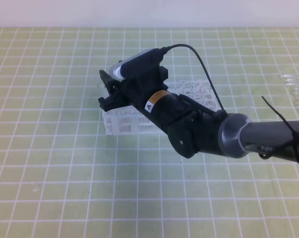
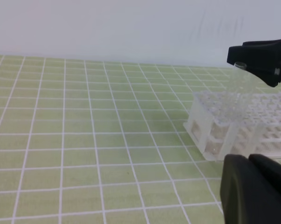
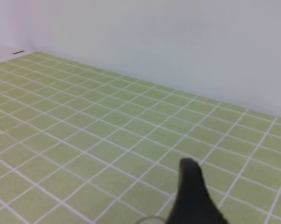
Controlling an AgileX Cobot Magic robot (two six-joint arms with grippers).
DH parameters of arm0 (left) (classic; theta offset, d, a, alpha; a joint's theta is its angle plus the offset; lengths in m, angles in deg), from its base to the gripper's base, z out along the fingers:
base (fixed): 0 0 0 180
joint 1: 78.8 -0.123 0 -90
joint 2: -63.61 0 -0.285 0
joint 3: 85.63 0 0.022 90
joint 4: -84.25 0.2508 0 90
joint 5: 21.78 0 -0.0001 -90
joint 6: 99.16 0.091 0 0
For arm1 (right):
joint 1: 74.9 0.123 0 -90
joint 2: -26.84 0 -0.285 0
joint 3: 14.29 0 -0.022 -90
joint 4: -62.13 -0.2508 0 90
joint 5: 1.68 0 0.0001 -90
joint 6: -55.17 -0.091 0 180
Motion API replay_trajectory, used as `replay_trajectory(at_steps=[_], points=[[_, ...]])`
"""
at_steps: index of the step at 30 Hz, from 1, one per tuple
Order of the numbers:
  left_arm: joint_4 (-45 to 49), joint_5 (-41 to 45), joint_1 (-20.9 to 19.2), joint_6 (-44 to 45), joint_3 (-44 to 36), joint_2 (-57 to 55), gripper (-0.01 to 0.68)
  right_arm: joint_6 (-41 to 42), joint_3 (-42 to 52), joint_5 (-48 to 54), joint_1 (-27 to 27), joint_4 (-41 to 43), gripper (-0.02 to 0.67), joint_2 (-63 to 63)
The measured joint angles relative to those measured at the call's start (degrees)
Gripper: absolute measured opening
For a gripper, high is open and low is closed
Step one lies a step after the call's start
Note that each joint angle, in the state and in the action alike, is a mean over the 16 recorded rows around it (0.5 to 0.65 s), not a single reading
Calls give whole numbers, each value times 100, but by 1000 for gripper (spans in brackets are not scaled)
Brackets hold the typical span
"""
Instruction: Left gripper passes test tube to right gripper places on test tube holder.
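Exterior high view: the right gripper (image 1: 107, 91) reaches in from the right on its grey wrist and hangs over the left end of the test tube holder (image 1: 123, 123), which sits on the green grid mat (image 1: 50, 148) in the middle of the scene. The arm's black body covers most of the white rack; only its left end and a strip of lattice beyond the arm show. A faint clear shape at the fingertips may be the test tube, but it is too blurred here to be sure. At the far right edge lies a cluster of small clear glass pieces (image 1: 295, 85). The left gripper is not seen in this view.

Left wrist view: the test tube (image 2: 233, 112) stands nearly upright in the near left corner of the holder (image 2: 201, 126), its round bottom down among the lattice and its open rim just under the right gripper's black fingertips (image 2: 252, 53). Whether those fingers clasp the rim or have let go I cannot tell. The left gripper (image 2: 252, 189) shows at the lower right as two dark fingers pressed together, holding nothing.

Right wrist view: one dark finger (image 3: 191, 196) rises from the bottom edge over the mat (image 3: 84, 140), another just shows at the right edge, with a gap between them
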Motion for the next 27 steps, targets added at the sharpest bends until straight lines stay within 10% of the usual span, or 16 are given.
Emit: replay_trajectory(at_steps=[15,27], points=[[6,-12,0,-1,5,-15,0,81,129,485,0,39,370,-758],[5,-15,0,-1,4,-13,1,319,1370,1010,0,-5,113,-2799]])
